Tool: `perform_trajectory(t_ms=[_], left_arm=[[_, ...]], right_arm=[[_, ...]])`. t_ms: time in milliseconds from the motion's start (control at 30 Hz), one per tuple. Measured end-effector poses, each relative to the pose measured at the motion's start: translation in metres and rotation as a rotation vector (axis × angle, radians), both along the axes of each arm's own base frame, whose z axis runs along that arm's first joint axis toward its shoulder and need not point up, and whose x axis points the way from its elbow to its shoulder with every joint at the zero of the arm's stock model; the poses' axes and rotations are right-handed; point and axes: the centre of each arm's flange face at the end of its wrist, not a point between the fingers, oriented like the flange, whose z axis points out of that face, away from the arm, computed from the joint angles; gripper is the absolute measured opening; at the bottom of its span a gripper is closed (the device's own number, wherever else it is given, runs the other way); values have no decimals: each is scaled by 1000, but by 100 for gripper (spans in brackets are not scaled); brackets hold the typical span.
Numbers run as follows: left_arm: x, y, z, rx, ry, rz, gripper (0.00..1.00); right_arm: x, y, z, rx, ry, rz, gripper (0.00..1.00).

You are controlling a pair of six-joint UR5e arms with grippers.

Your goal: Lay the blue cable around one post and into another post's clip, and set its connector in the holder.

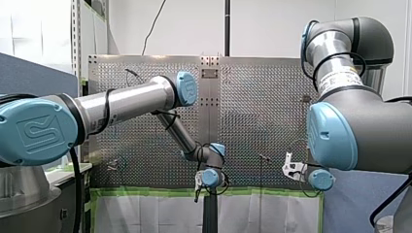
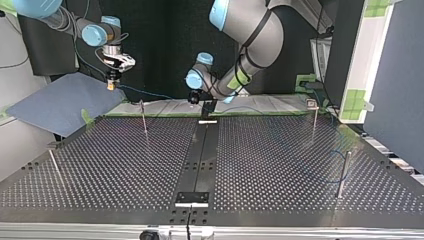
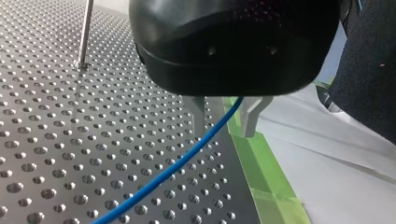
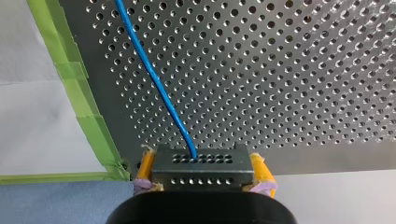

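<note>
Front: looks out from robot side, far, over perforated table [image 1: 257,107]. Top: faces back from opposite edge, high. Wrists: sit close over table's edge; share blue cable [image 4: 161,93], green tape [image 4: 88,112].

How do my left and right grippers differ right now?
My left gripper has bare metal fingers standing apart, the blue cable passing between them; my right gripper has yellow pads clamped on the connector. Both meet the same cable.
</note>
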Motion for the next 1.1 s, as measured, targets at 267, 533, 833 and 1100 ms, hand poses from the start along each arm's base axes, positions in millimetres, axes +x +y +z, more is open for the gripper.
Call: perform_trajectory(t_ms=[267, 533, 833, 1100], left_arm=[[-1, -2, -1, 10, 1, -28, 35], [-2, -4, 0, 18, -1, -57, 37], [-4, -7, 0, 20, 0, -91, 37], [-8, -4, -4, 28, 9, -96, 37]], right_arm=[[-3, -1, 0, -1, 0, -6, 0], [-5, -3, 1, -6, 2, -12, 0], [-10, -8, 2, -14, 4, -30, 0], [-15, -10, 2, -18, 6, -48, 0]])
